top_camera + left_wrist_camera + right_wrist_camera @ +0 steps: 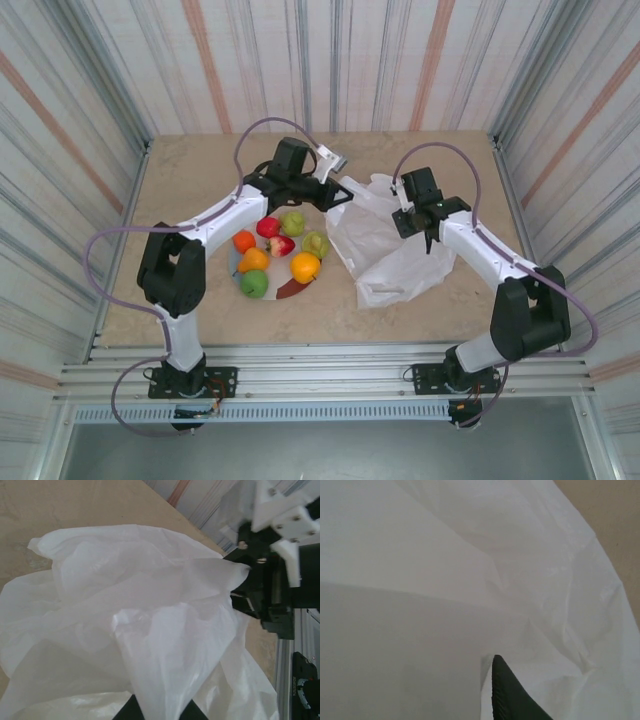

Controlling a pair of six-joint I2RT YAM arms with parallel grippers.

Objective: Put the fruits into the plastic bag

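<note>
The large, thin, white translucent plastic bag (385, 255) lies crumpled on the beige table (190, 190), just right of the round pastel-and-maroon plate (291, 290) bearing the small glossy toy fruits (305, 266). The left gripper (335, 197) is clamped on the bag's left edge. The right gripper (431, 237) is closing on a raised fold.

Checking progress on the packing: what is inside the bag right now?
Nothing coloured shows through the white bag; its crumpled folds cover most of the inside, so I cannot be sure. The fruits lie on the plate beside it.
</note>
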